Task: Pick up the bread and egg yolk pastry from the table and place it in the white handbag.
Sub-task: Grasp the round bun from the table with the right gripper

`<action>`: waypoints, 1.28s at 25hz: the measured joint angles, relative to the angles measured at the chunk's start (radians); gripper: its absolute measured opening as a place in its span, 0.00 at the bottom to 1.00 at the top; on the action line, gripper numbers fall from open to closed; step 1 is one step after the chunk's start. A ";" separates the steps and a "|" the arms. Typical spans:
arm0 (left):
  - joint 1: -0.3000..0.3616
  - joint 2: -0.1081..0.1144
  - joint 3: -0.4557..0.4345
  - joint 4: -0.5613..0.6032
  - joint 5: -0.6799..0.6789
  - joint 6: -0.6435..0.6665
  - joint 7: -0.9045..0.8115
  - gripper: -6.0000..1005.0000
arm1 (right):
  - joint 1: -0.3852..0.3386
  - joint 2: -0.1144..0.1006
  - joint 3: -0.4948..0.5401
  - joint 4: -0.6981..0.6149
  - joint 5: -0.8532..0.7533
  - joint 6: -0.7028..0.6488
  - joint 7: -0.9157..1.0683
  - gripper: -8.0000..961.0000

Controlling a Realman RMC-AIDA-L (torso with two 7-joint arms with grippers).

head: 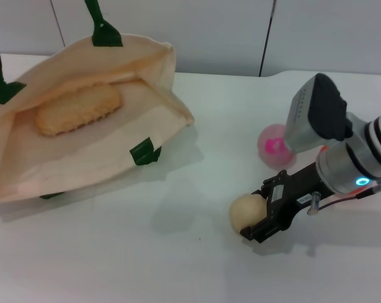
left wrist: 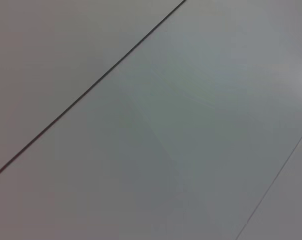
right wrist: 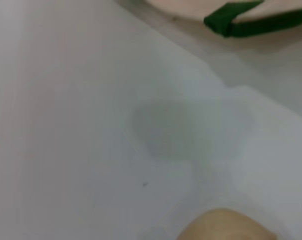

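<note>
At the right edge of the head view, the right arm (head: 367,148) shows as a silver-grey cylindrical wrist with white segments and a small glowing blue ring light. A grey block with a black rounded cap is mounted above it. The right gripper (head: 261,214) is black, angular, with a small white label, and thin cables trail beside it.

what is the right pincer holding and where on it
The right pincer has its fingers on opposite sides of the egg yolk pastry, which sits on the table. Whether they are clamped cannot be told.
</note>
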 joint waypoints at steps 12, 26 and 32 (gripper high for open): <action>0.003 0.000 -0.001 0.000 -0.003 -0.001 -0.002 0.09 | 0.008 0.003 -0.025 0.015 0.016 -0.049 0.007 0.88; 0.001 0.000 0.004 0.000 0.004 0.003 -0.013 0.09 | 0.005 0.002 -0.023 0.016 0.016 -0.056 0.006 0.75; 0.003 0.003 0.007 0.001 0.004 0.004 -0.019 0.09 | -0.006 0.001 -0.002 -0.005 0.017 -0.046 -0.003 0.75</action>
